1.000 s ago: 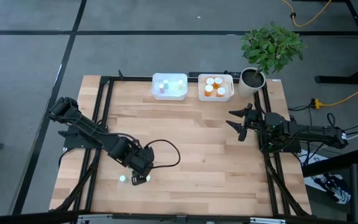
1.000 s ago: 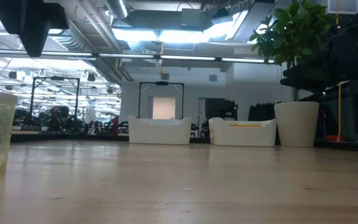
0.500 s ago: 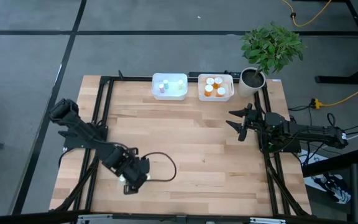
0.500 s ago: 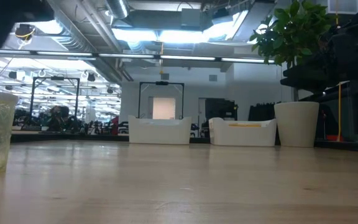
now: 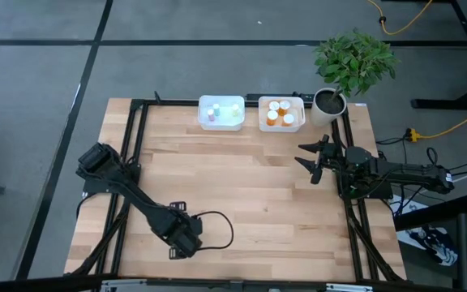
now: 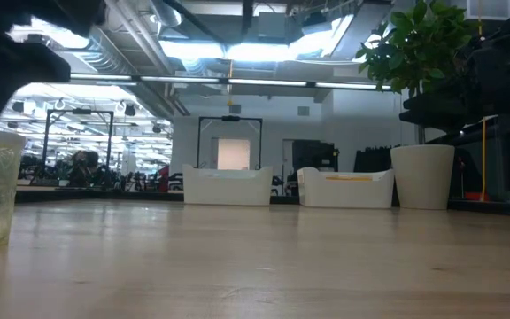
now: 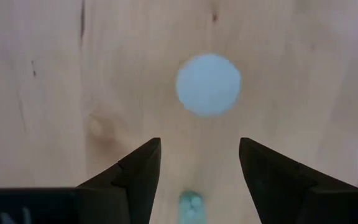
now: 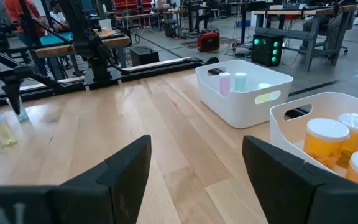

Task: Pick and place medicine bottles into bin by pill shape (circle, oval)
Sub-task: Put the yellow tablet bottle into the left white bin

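The left gripper [image 7: 199, 163] hangs low over the near left part of the table [image 5: 258, 203], fingers spread, with a pale vial [image 7: 208, 84] standing just ahead of the gap between them and nothing held. The right gripper [image 5: 310, 160] waits, open, by the table's right edge near the bin of orange bottles [image 5: 281, 113].

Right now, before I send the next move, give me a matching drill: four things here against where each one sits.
Things:
1. orange bottles
2. pale vials
3. left gripper
4. potted plant

Places:
A. table's far right corner
B. over the table's near left part
C. right-hand white bin
D. left-hand white bin

Pairs: 1-C, 2-D, 3-B, 4-A
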### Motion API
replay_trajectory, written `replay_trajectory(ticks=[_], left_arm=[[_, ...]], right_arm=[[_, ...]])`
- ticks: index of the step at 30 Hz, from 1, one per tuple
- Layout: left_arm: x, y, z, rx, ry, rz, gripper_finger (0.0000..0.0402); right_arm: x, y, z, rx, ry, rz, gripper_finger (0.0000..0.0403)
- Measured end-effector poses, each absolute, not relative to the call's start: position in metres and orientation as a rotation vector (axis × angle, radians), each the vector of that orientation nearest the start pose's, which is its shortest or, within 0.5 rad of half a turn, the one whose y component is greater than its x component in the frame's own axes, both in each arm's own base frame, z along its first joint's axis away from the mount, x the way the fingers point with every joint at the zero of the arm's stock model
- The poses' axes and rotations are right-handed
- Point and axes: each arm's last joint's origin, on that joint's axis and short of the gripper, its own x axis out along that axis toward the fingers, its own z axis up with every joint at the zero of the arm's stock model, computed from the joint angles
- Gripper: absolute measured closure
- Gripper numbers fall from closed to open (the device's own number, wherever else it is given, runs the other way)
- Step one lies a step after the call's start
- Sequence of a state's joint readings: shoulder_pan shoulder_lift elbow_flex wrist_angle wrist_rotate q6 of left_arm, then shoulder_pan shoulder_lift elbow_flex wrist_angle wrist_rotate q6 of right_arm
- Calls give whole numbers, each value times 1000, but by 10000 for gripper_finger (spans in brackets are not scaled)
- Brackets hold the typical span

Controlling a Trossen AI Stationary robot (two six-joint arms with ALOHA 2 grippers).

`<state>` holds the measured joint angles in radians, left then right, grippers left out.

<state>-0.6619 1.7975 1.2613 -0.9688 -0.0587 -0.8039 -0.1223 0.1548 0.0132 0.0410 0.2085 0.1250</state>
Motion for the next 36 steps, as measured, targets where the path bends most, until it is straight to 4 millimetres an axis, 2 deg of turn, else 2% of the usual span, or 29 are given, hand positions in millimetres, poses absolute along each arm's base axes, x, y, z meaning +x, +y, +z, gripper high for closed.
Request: replay_trajectory(ticks=[9, 26, 36], left_arm=[[276, -191, 189, -171, 1413, 127, 192], [282, -188, 189, -195, 1376, 130, 193], [282, -188, 189, -198, 1372, 128, 242]], right_arm=[[104, -19, 159, 119, 80, -336, 148], [104, -19, 159, 120, 80, -336, 148], [104, -19, 159, 120, 80, -336, 148]])
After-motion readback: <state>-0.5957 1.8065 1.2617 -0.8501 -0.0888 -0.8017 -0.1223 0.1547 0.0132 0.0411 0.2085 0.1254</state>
